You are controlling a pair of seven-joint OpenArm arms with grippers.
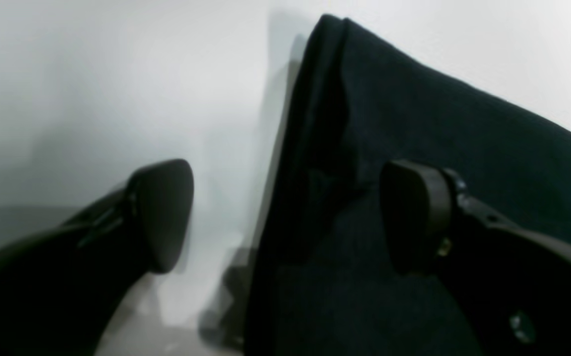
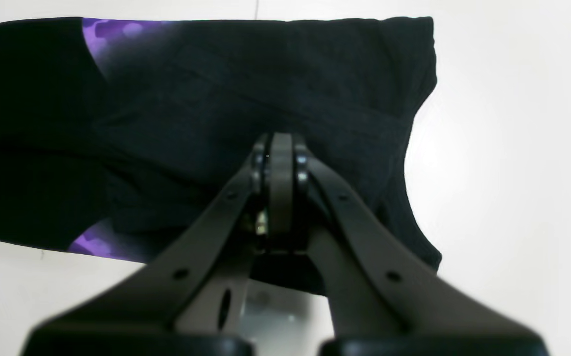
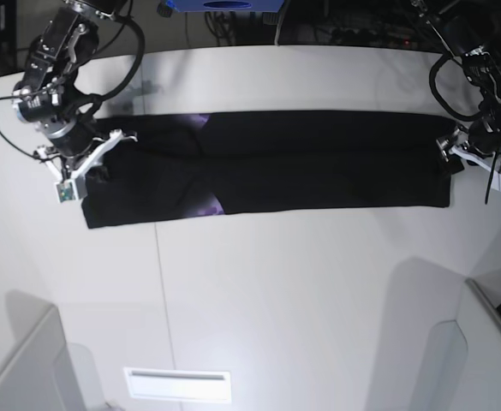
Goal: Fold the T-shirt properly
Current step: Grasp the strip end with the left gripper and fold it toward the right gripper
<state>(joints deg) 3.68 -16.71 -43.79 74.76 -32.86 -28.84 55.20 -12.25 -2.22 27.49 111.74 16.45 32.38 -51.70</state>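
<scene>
The T-shirt [image 3: 301,163] lies as a long black band across the white table [image 3: 276,291], with a purple print [image 3: 209,205] showing near its left part. At the band's right end, my left gripper [image 3: 449,159] stands open. In the left wrist view, its left finger [image 1: 161,212] is over bare table and its right finger [image 1: 414,212] over the T-shirt [image 1: 463,138], whose folded edge runs between them. My right gripper [image 3: 92,163] is at the band's left end. In the right wrist view it [image 2: 280,148] is shut, tips over the black T-shirt [image 2: 245,84]; no cloth shows between the pads. Purple print [image 2: 100,37] shows at the left.
A blue object [image 3: 220,7] and cables sit beyond the table's far edge. A thin seam [image 3: 160,282] runs down the tabletop, and a white strip [image 3: 177,385] lies near the front edge. Grey panels stand at the front left [image 3: 27,368] and front right [image 3: 481,342].
</scene>
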